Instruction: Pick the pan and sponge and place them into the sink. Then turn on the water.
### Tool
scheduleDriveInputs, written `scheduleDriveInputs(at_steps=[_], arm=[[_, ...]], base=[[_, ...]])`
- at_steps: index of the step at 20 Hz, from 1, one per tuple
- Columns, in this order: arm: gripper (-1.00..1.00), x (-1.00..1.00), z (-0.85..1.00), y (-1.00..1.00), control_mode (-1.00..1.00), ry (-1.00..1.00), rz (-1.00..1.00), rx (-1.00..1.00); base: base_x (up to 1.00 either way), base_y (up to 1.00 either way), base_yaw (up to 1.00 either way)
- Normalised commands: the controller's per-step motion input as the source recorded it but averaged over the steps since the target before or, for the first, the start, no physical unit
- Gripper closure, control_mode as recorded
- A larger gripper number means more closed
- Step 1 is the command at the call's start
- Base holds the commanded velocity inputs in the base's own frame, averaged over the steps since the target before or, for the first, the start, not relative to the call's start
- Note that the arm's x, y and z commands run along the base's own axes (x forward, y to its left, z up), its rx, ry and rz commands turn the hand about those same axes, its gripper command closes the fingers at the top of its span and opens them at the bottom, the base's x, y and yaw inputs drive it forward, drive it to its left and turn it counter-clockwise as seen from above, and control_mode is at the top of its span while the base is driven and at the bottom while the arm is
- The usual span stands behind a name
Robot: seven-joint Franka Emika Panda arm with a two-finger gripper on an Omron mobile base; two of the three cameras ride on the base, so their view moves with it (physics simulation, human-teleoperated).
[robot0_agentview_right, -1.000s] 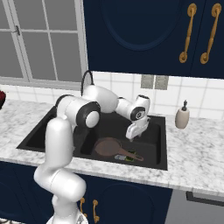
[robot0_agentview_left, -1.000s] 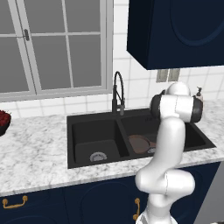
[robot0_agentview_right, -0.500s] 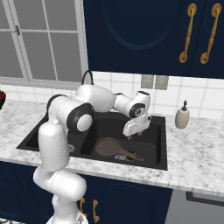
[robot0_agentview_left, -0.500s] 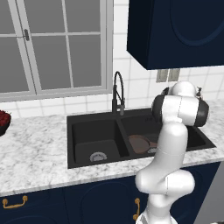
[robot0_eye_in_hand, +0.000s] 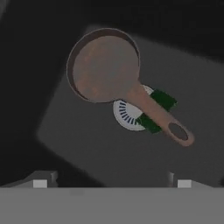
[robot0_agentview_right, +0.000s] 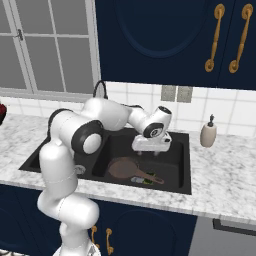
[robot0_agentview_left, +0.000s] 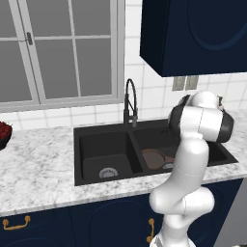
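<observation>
The pan (robot0_eye_in_hand: 105, 65) lies in the right basin of the black sink (robot0_agentview_left: 96, 149), its brownish inside facing up and its handle stretching across the silver drain (robot0_eye_in_hand: 127, 116). The sponge (robot0_eye_in_hand: 154, 109) lies under that handle, its green top showing on both sides. In the right base view the pan (robot0_agentview_right: 122, 167) and sponge (robot0_agentview_right: 150, 179) rest on the floor of the sink (robot0_agentview_right: 172, 162). My gripper (robot0_agentview_right: 151, 151) hangs above this basin, pointing down, open and holding nothing. Its fingertips (robot0_eye_in_hand: 40, 183) stand wide apart. No water falls from the faucet (robot0_agentview_left: 129, 103).
A soap dispenser (robot0_agentview_right: 208, 134) stands on the marble counter (robot0_agentview_right: 225, 170) right of the sink. A dark bowl of red fruit (robot0_agentview_left: 3, 135) sits far left on the counter. Dark wall cabinets (robot0_agentview_right: 165, 40) hang above, and a window (robot0_agentview_left: 58, 48) is behind the sink.
The hand has drifted slightly left and up above the right basin while the elbow swung. Pan and sponge have stayed put. The jaws remain wide.
</observation>
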Motion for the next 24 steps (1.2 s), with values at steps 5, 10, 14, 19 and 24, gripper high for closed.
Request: scheduleDriveInputs(at_steps=[5,10,14,19,24], arm=[[-1.0,0.0,0.0,0.04,-1.0,0.2,-0.87,-0.03],[-1.0,0.0,0.0,0.01,-1.0,0.23,-0.63,-0.02],[-1.0,0.0,0.0,-0.01,-1.0,0.02,-0.03,0.0],[-1.0,0.0,0.0,0.18,-1.0,-0.14,-0.01,0.06],[-1.0,0.0,0.19,0.54,-1.0,-0.35,-0.06,0.18]], base=[[0.0,0.0,0.0],[0.0,0.0,0.0],[0.0,0.0,0.0],[0.0,0.0,0.0],[0.0,0.0,0.0]])
